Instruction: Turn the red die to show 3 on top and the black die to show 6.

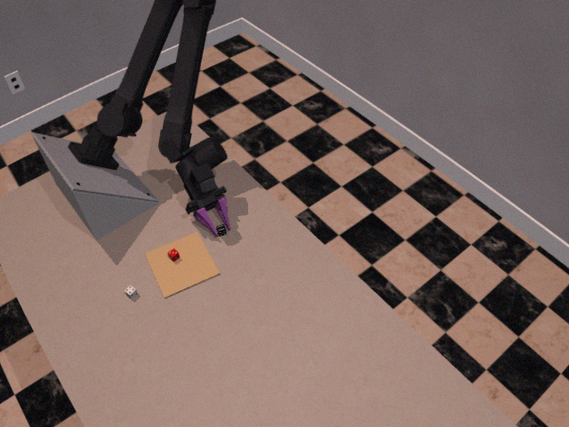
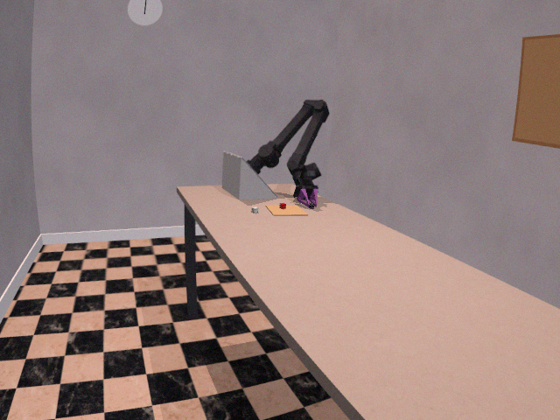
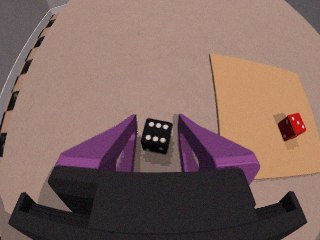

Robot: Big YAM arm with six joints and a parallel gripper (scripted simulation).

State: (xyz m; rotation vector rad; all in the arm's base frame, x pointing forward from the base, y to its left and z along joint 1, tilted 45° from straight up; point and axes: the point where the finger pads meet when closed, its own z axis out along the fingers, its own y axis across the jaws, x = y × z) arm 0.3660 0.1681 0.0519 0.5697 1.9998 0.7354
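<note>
The black die (image 1: 220, 229) (image 2: 311, 206) (image 3: 157, 135) is on the bare table beside the mat (image 1: 190, 276) (image 2: 289, 213) (image 3: 250, 100), off it. Its face towards the wrist camera shows six pips in two rows. My gripper (image 1: 223, 231) (image 3: 157, 121) is open around it, with a gap on each side in the wrist view. The red die (image 1: 172, 254) (image 2: 283, 206) (image 3: 292, 127) rests on the mat; its top number is hard to tell. The white die (image 1: 131, 291) (image 2: 255, 210) is on the table on the other side of the mat, with several pips visible.
The grey wedge-shaped arm base (image 1: 124, 215) (image 2: 253, 187) stands behind the mat and the white die. The table (image 1: 276, 344) (image 2: 384, 293) extends away from the base. One long table edge runs not far beyond the black die.
</note>
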